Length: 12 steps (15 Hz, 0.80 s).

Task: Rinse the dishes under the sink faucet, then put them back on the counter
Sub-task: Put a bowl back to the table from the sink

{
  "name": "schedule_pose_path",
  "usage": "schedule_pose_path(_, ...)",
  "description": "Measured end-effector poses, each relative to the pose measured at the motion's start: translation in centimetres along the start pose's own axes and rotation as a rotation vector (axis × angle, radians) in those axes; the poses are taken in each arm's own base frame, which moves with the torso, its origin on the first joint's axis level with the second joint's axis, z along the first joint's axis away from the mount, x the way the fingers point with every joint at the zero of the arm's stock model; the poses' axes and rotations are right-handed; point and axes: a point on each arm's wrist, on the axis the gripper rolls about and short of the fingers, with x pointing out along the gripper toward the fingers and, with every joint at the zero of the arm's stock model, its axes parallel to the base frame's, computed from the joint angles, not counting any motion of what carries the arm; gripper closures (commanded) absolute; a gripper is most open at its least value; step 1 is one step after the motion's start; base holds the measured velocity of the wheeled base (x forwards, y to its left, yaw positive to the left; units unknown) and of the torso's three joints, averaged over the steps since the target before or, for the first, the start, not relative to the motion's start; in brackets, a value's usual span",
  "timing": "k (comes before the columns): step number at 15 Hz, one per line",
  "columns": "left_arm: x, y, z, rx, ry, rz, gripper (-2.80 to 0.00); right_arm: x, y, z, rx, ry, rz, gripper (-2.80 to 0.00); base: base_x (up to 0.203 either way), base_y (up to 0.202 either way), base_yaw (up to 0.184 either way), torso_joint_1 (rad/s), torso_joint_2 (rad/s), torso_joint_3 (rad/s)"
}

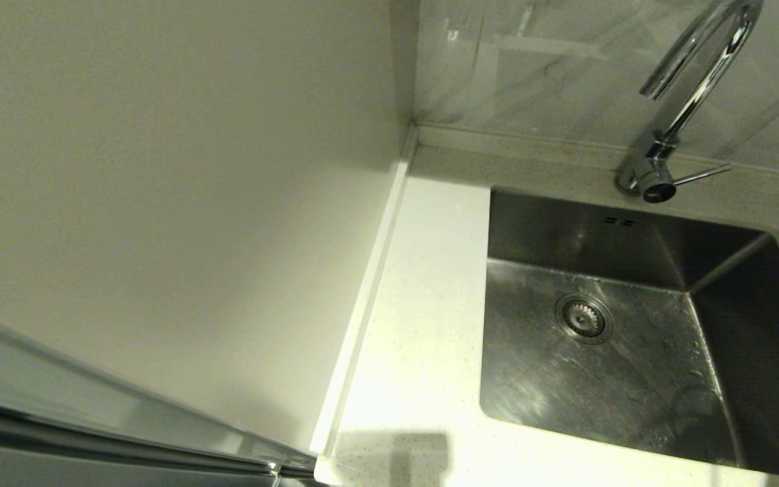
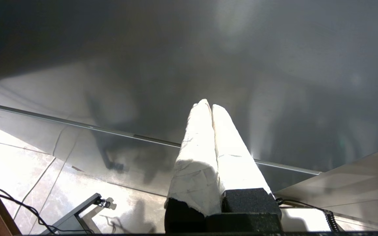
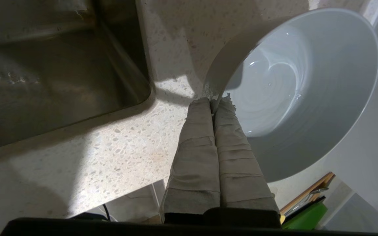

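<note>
The right tool (image 3: 216,100) pinches a pale bowl's (image 3: 307,95) rim over the table (image 3: 110,147) beside the sink (image 3: 54,72); the left tool (image 2: 211,105) hangs parked, fingers pressed together.

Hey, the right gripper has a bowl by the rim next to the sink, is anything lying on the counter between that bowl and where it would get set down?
Nothing visible. The right gripper is shut on the rim of the white bowl, and the speckled counter beside the sink shows bare. What lies beneath the bowl itself is hidden.
</note>
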Motion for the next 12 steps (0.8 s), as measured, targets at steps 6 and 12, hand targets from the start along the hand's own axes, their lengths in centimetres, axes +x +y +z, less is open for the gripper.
schedule_pose_path(6,0.00,0.00,0.00,0.000,0.000,0.000,0.00,0.37,0.13,-0.08,0.005,-0.028,-0.013,0.00,0.000,0.000,0.000,0.000,0.00,0.000)
schedule_pose_path(12,0.00,0.00,0.00,0.000,0.000,-0.001,0.00,-0.12,0.36,-0.57,0.014,-0.063,-0.026,0.00,0.000,0.000,0.000,0.000,0.00,0.000)
